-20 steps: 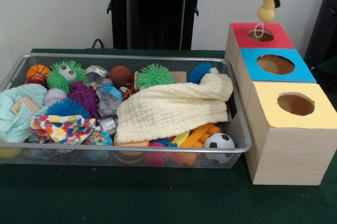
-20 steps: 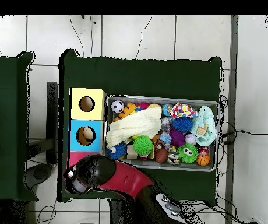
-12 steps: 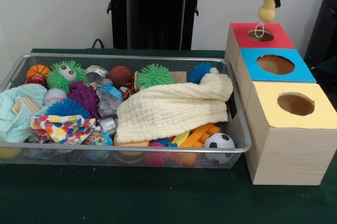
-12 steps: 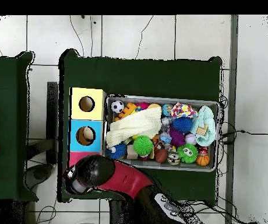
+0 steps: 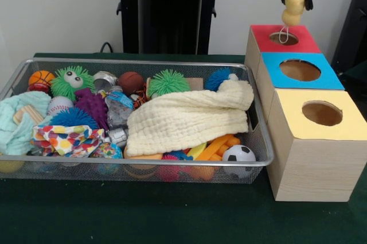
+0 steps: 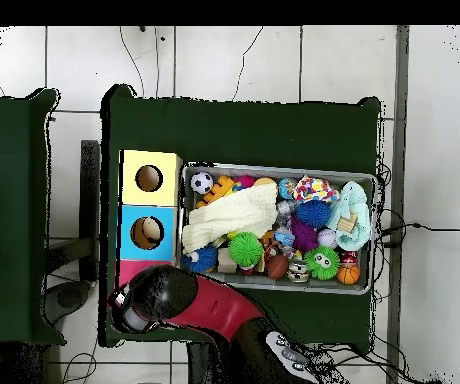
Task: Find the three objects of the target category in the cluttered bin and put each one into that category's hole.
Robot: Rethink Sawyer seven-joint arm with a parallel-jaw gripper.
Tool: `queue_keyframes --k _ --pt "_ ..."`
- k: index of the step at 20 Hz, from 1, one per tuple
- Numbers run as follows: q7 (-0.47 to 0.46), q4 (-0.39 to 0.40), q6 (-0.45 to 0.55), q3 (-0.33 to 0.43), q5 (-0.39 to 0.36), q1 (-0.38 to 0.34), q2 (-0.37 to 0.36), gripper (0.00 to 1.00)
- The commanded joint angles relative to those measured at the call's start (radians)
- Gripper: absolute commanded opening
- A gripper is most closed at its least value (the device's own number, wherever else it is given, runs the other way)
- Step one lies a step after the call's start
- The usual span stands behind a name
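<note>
My gripper (image 5: 295,0) hangs at the top right, shut on a pale yellow toy (image 5: 293,8) directly above the red-topped box (image 5: 298,43). A white loop (image 5: 282,33) dangles from the toy down to the red box's hole (image 5: 284,38). In the overhead view the arm's wrist (image 6: 156,296) covers the red box and hides the gripper and toy. The wire bin (image 5: 137,62) holds a cream cloth (image 5: 189,117), spiky balls, a soccer ball (image 5: 238,154) and other toys.
A blue-topped box (image 5: 300,70) and a yellow-topped box (image 5: 321,113) stand in a row in front of the red one, right of the bin. The blue box's hole (image 6: 147,232) shows something pale inside. Green table cloth (image 5: 172,215) lies before the bin.
The yellow toy and gripper are still above the red box's hole. The bin's contents are as before.
</note>
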Motion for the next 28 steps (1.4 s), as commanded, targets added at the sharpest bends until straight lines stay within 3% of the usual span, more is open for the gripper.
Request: queue_keyframes --k 1,7,13,15,28 --pt "0.098 -0.011 -0.069 0.025 0.046 -0.015 0.012 1.00" --pt "0.098 0.005 -0.073 0.032 0.060 -0.020 -0.007 1.00" --pt "0.076 -0.049 -0.099 0.007 0.008 -0.018 0.005 1.00" --pt "0.071 -0.045 -0.145 -0.001 -0.013 -0.016 -0.011 1.00" --pt "0.098 -0.043 -0.203 -0.042 -0.044 0.014 -0.013 1.00"
